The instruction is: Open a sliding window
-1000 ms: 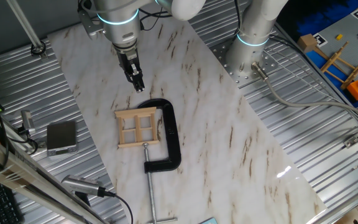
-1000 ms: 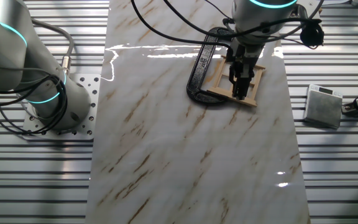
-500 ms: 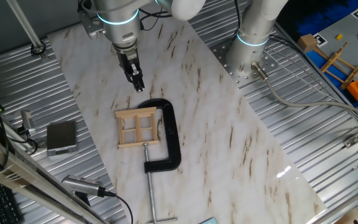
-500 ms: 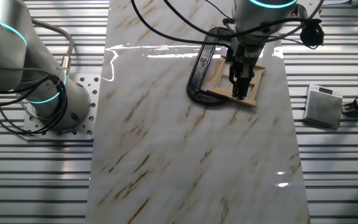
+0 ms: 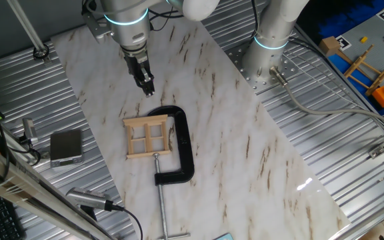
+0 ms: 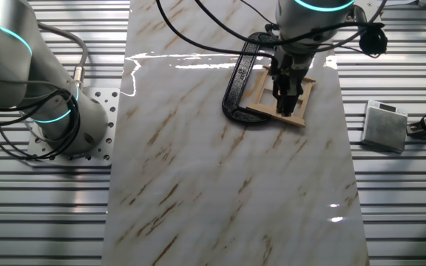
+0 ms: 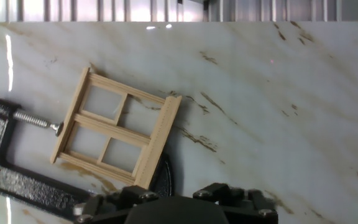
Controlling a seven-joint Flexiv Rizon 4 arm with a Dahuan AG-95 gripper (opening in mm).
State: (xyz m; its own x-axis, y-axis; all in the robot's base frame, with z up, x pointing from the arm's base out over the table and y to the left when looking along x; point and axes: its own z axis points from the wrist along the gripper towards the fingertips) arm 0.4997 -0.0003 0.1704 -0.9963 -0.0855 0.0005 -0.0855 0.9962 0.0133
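Observation:
The sliding window [image 5: 149, 136] is a small pale wood frame with cross-bar panes, lying flat on the marble board. A black C-clamp [image 5: 184, 143] holds its right edge. My gripper [image 5: 147, 87] hangs above the board just beyond the window's far edge, apart from it, fingers close together and holding nothing. In the other fixed view the gripper [image 6: 285, 106] stands in front of the window [image 6: 259, 103] and hides part of it. The hand view shows the window [image 7: 110, 129] and clamp [image 7: 30, 186] at lower left; my gripper fingers show at the bottom.
A grey box [image 5: 66, 147] sits on the ribbed metal table left of the board, also in the other fixed view [image 6: 384, 125]. A second arm's base [image 5: 272, 47] stands at the board's far right. A wooden rack with yellow rails [image 5: 365, 67] lies beyond it.
My gripper has stayed in the same place. The window and clamp have not moved.

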